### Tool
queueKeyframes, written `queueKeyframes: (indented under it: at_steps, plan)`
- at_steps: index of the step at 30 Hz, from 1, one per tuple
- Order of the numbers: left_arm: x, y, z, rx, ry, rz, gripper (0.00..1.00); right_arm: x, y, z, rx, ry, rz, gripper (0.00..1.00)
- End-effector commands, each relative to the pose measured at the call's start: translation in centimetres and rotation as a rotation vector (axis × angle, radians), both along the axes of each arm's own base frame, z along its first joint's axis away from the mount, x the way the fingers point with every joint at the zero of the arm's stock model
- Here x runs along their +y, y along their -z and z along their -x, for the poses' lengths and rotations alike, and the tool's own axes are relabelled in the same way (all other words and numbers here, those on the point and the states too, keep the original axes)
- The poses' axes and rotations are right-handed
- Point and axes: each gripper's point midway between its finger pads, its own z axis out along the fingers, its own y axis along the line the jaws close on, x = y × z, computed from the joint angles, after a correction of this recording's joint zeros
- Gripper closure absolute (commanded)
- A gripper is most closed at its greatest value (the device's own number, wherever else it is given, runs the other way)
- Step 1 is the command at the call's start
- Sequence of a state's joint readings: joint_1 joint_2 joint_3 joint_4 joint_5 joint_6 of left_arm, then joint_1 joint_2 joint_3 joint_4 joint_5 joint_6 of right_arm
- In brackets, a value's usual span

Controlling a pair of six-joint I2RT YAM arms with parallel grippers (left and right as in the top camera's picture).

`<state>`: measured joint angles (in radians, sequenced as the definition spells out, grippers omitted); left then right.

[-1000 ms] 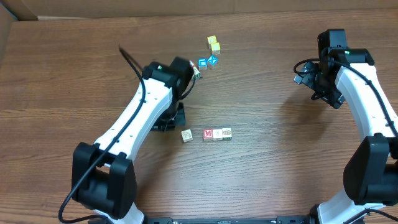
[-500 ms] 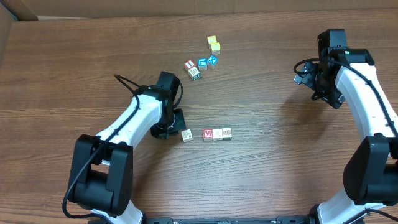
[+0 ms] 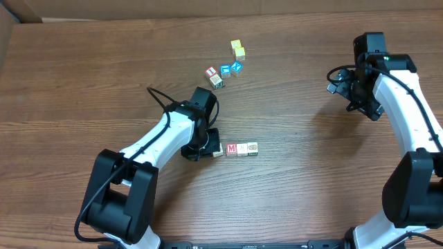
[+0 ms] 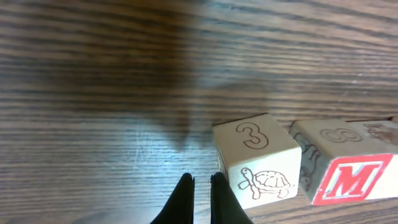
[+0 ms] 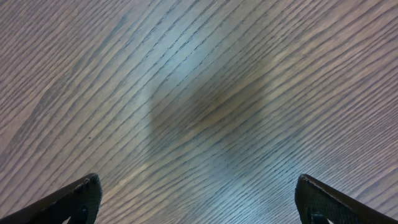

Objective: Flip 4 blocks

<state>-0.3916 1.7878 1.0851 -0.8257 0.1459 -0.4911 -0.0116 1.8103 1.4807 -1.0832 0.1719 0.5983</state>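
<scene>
Four blocks lie in a row mid-table: a turtle-and-3 block (image 4: 255,162), the red M block (image 3: 232,149) (image 4: 351,180) and two more blocks (image 3: 248,148) to its right. My left gripper (image 3: 210,146) (image 4: 202,183) is shut and holds nothing. Its tips rest low on the table against the turtle block's left side. That block is partly hidden under the gripper in the overhead view. My right gripper (image 3: 349,90) (image 5: 199,199) hangs open over bare wood at the far right.
A loose cluster sits further back: a red-print block (image 3: 211,71), a green-print block (image 3: 217,81), two blue-print blocks (image 3: 230,68) and two plain yellow cubes (image 3: 238,48). A cardboard edge (image 3: 138,8) runs along the back of the table.
My left arm came down beside the row's left end and moved right. The loose left block slid right and is now just short of the M block. The right arm has not moved.
</scene>
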Motion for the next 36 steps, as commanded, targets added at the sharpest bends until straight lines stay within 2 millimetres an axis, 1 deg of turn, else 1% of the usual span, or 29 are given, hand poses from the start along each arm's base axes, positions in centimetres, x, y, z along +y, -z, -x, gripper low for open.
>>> queueKeyframes:
  at_steps: [1,6,13,26,36]
  plan:
    - [0.4,0.1,0.0,-0.009,-0.005,-0.019,0.96,-0.2,-1.1,-0.4,-0.035,-0.001,0.009,0.00]
    - [1.2,0.1,-0.9,-0.056,-0.005,-0.069,0.96,-0.2,-1.1,-0.4,-0.035,-0.001,0.009,0.00]
    - [0.6,0.0,-1.7,-0.087,-0.007,-0.041,0.96,-0.2,-1.1,-0.4,-0.035,-0.001,0.009,0.00]
    - [-0.5,0.0,-1.5,-0.097,0.021,-0.031,0.96,-0.2,-1.1,-0.4,-0.035,-0.001,0.009,0.00]
    - [-0.7,0.0,-1.4,-0.094,0.027,-0.027,0.96,-0.2,-1.1,-0.4,-0.035,-0.001,0.009,0.00]
